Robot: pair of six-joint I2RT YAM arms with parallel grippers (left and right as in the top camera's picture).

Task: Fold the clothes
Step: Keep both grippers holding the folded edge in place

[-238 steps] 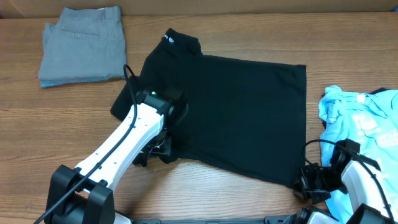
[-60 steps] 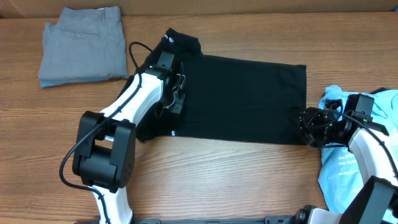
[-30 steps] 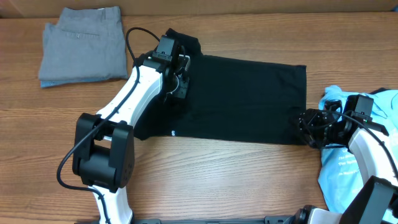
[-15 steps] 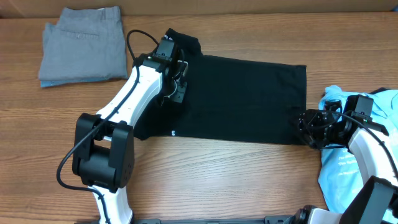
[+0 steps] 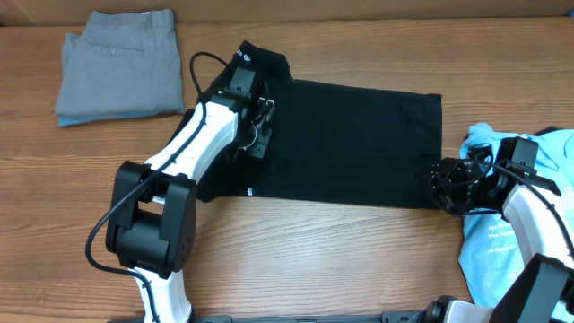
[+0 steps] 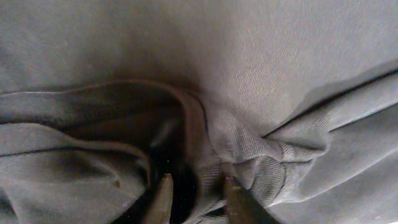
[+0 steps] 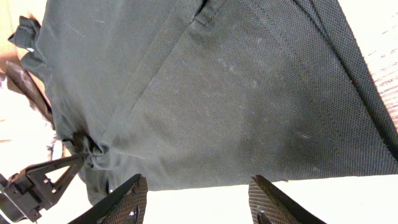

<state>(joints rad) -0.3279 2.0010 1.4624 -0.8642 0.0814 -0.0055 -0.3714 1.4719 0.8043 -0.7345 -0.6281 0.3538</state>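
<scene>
The black shirt (image 5: 359, 144) lies folded lengthwise across the middle of the table, collar (image 5: 260, 61) at the far left. My left gripper (image 5: 258, 135) is down on it just below the collar. In the left wrist view (image 6: 198, 199) its fingers are closing on a bunched fold of the black fabric (image 6: 249, 149). My right gripper (image 5: 441, 187) sits at the shirt's near right corner. In the right wrist view (image 7: 199, 199) it is partly open and empty, just off the shirt's edge (image 7: 236, 93). The light blue printed tee (image 5: 547, 152) lies crumpled at the right, partly under the right arm.
A folded grey garment (image 5: 121, 63) lies at the far left corner. The left arm (image 5: 188, 170) reaches across the shirt's left end. Bare wooden table (image 5: 314, 251) runs along the front.
My left gripper has moved toward the far edge along the shirt's left part, with the fabric bunched at it. The right gripper has also moved toward the far edge and risen.
</scene>
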